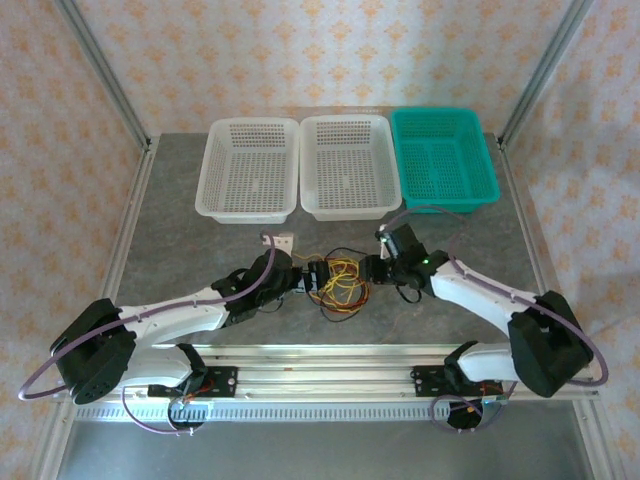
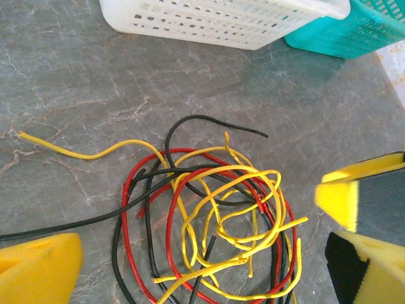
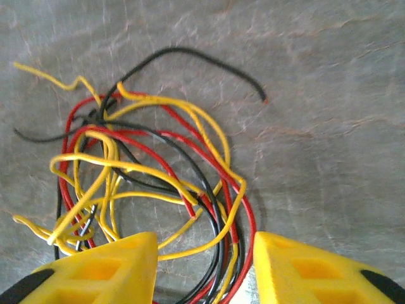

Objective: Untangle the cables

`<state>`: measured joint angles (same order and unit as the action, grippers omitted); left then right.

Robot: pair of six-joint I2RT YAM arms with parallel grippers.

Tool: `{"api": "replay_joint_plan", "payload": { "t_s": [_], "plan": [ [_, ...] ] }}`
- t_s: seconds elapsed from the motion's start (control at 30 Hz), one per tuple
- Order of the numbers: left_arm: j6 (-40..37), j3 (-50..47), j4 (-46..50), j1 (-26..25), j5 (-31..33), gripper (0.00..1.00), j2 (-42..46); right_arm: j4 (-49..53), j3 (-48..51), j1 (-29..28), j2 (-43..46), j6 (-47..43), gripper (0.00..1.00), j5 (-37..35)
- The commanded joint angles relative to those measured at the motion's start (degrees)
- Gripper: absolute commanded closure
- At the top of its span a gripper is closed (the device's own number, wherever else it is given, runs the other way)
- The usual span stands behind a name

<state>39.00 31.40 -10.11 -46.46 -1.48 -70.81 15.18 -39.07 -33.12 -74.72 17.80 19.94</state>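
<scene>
The cables [image 1: 338, 283], thin red, black and yellow wires, lie in one tangled heap on the grey table between the two arms. My left gripper [image 1: 297, 277] is at the heap's left side. In the left wrist view it [image 2: 199, 234] stands wide open, its yellow fingers [image 2: 41, 266] on either side of the cables [image 2: 215, 215] without touching them. My right gripper [image 1: 375, 268] is at the heap's right side. Seen from the right wrist, it [image 3: 204, 256] is low over the table, with a bundle of cables [image 3: 158, 177] running through the gap between its partly closed fingers [image 3: 114, 269].
Two white baskets [image 1: 212, 170] [image 1: 390, 165] and a teal basket [image 1: 490, 170] stand in a row at the back of the table. The white basket [image 2: 209, 25] and teal basket [image 2: 354, 31] also show just beyond the heap. Metal frame posts stand at the far corners.
</scene>
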Motion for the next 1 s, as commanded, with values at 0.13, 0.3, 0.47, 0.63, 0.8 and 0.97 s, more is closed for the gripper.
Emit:
{"api": "replay_joint_plan", "payload": {
  "t_s": [0.13, 0.3, 0.47, 0.63, 0.8, 0.97],
  "plan": [
    [-1.8, -3.0, -6.6, 0.3, 0.3, 0.00, 2.0, -4.3, -2.3, -1.6, -3.9, -1.4, 0.66, -2.9],
    [-2.0, -3.1, -5.3, 0.2, 1.4, 0.01, 2.2, -7.5, -2.7, -1.6, -6.3, -2.1, 0.67, -2.8],
    [-2.4, -1.3, -3.3, 0.3, 1.0, 0.01, 0.3, -10.3, -2.6, -1.6, -7.8, -2.4, 0.67, 0.2],
    [-2.4, -1.3, -4.1, 0.3, 0.7, 0.00, -0.7, -10.2, -3.0, -1.6, -9.6, -2.9, 0.68, -1.9],
    [-2.4, -0.7, -4.1, 0.2, 1.5, 0.01, -1.8, -11.9, -2.7, -1.6, -10.4, -2.9, 0.69, -0.3],
    [-2.3, 0.3, -4.0, 0.2, 2.1, 0.01, -3.8, -12.7, -2.1, -1.6, -8.7, -3.3, 0.75, 0.1]
  ]
}}
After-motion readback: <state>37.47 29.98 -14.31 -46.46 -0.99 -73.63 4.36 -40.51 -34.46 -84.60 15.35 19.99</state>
